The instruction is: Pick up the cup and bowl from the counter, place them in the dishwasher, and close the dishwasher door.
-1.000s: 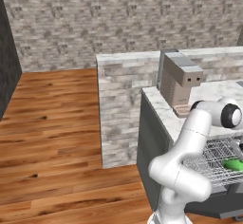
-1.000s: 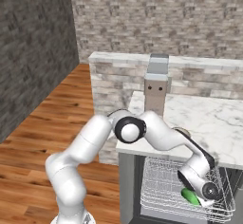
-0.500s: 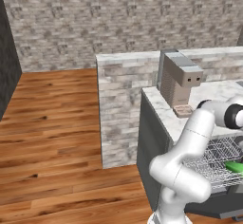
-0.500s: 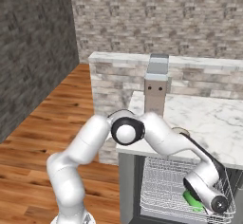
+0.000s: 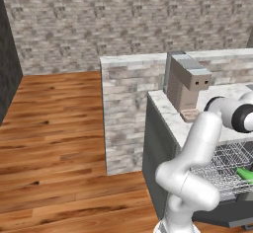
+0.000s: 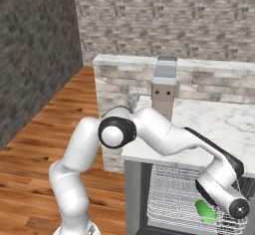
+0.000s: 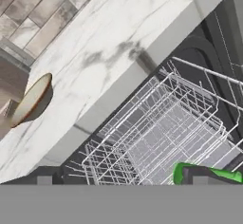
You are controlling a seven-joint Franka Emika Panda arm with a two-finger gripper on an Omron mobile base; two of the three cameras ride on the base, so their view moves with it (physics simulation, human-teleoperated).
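Lying in the rack [image 7: 156, 123] just below the wide-apart jaws, the cup [image 7: 209, 173]; bowl [image 7: 29, 99] on counter [image 7: 123, 38], well away.

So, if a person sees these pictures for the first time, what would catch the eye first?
Probably the bright green cup, lying in the pulled-out wire rack of the dishwasher below the marbled counter. Next, the white arm bending down over that rack. In the hand view, the tan bowl sits on the counter.
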